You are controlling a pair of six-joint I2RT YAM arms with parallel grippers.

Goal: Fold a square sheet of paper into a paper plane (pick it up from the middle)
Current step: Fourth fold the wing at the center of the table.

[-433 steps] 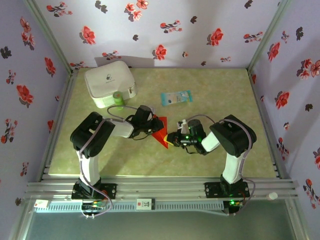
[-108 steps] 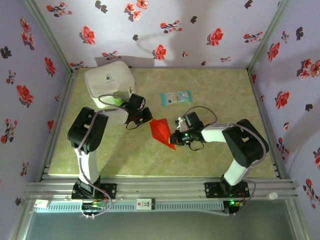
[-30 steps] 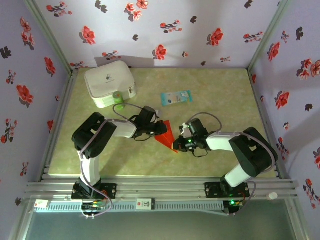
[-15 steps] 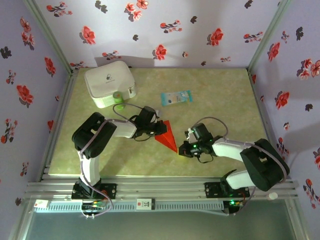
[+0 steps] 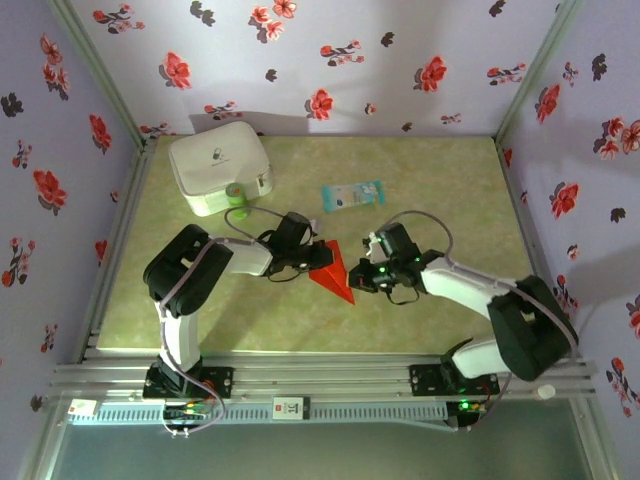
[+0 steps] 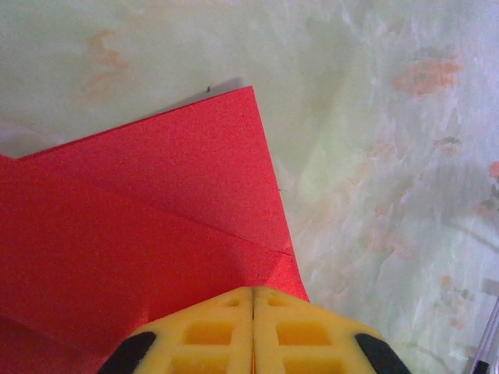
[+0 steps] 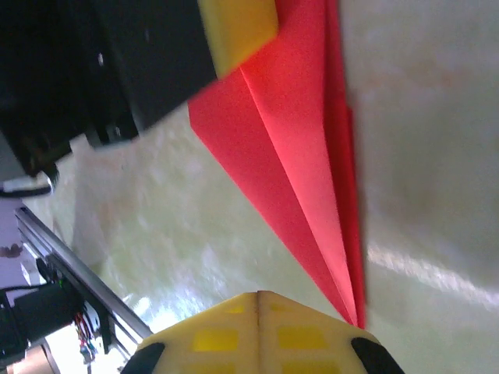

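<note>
Resting closed left claw (image 5: 312,256) on wide end of red paper plane (image 5: 333,272), flat in middle of counter (image 5: 440,200), sharp tip toward near edge. Poising closed right claw (image 5: 360,282), gripping nothing, just beside that tip. Pale blue packet (image 5: 352,194) and white case (image 5: 219,167) well behind.

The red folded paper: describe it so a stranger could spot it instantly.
Look at the green marbled table ringed by flowered walls. Near its centre lies the red folded paper, a slim flat triangle tapering toward the near edge. It is the table's only bright red thing, unlike the white case and pale blue packet farther back.
</note>
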